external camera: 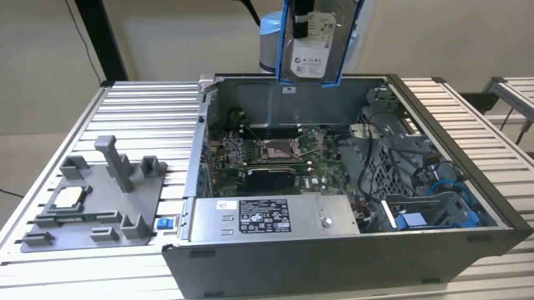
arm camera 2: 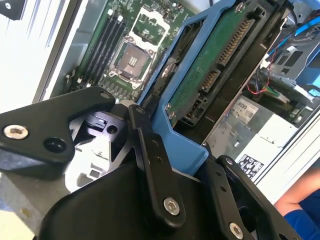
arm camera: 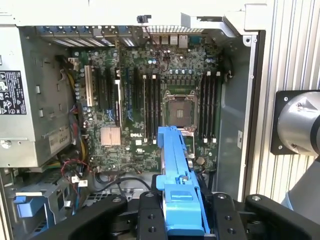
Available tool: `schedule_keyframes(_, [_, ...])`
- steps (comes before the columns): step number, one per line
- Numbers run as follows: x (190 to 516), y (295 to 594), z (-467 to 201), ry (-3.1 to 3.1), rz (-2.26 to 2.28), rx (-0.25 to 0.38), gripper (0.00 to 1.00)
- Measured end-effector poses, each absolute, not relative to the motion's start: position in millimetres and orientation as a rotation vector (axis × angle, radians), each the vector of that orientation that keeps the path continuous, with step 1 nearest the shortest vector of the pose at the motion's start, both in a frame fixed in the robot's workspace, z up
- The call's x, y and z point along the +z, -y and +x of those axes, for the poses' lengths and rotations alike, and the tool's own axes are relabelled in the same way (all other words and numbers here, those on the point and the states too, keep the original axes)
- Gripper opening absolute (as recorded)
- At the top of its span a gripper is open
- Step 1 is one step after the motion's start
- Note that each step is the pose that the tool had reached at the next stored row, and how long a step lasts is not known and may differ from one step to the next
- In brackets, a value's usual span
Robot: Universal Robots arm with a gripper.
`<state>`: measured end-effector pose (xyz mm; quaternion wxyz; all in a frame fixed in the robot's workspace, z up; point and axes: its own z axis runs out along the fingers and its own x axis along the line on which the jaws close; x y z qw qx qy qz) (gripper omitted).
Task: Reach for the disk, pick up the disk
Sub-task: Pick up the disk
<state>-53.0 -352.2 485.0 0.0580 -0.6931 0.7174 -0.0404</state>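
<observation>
The disk (external camera: 313, 40) hangs upright high above the rear wall of the open computer case (external camera: 334, 262), its white label facing the exterior view and blue rails down both sides. In the second wrist view its green circuit-board underside (arm camera 2: 210, 75) shows inside the blue frame. In the first wrist view the disk (arm camera: 175, 170) is seen edge-on as a blue rail. My gripper (arm camera: 182, 212) is shut on the disk, with a black finger (arm camera: 150, 215) on either side of the frame. The second wrist view shows the gripper (arm camera 2: 185, 150) clamping the frame's end.
Below lies the motherboard (external camera: 276, 153) with its bare processor socket (arm camera: 180, 107). The power supply (external camera: 271, 215) sits at the case front, beside a blue drive bay (external camera: 434, 209). A grey fixture (external camera: 100, 200) carrying a small square chip (external camera: 69, 197) stands on the slatted table (external camera: 142, 106). A person's blue sleeve (arm camera 2: 300, 205) is nearby.
</observation>
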Motion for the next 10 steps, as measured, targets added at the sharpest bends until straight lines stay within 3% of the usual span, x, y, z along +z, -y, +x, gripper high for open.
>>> schedule_keyframes(10, [485,372,-53,-2.174,-2.1,-0.122,0.0])
